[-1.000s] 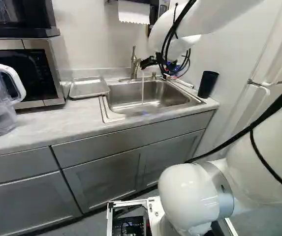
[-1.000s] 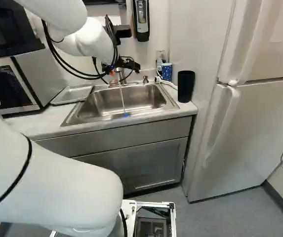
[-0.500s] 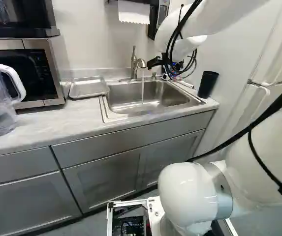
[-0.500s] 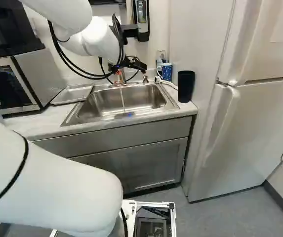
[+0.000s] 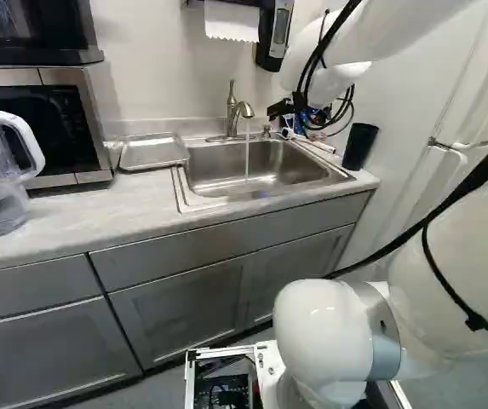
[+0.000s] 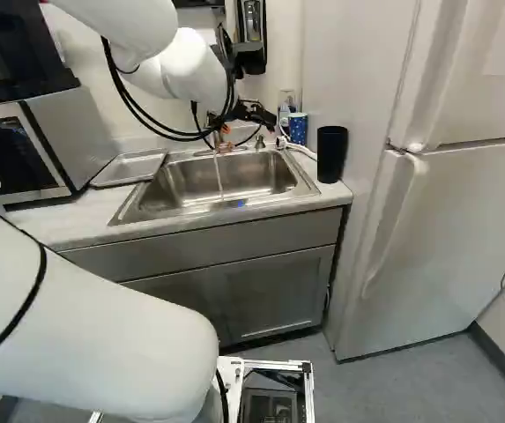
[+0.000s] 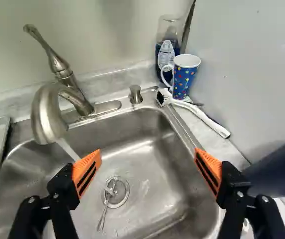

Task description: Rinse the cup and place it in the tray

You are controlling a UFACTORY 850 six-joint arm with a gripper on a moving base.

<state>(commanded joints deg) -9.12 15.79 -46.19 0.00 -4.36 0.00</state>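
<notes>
Right base view: arm (image 6: 190,75) has swung right over the last second, carrying the claw (image 7: 148,160) from the faucet (image 7: 47,117) side toward the patterned cup (image 7: 184,79). Base hasn't moved. Cup hasn't shifted: upright at the sink's (image 7: 149,172) far right corner, beside the bottle (image 7: 166,57), brush (image 7: 201,113) just nearer. Claw spread wide, nothing between the pads. Water (image 5: 247,160) running, so rinse looks ready; likely step is the reach for the cup. Next: line up, clear bottle and brush, then close. Knock risk there. Dark tumbler (image 5: 360,146) at right probably isn't the target. Tray (image 5: 152,152) waits left of the sink.
</notes>
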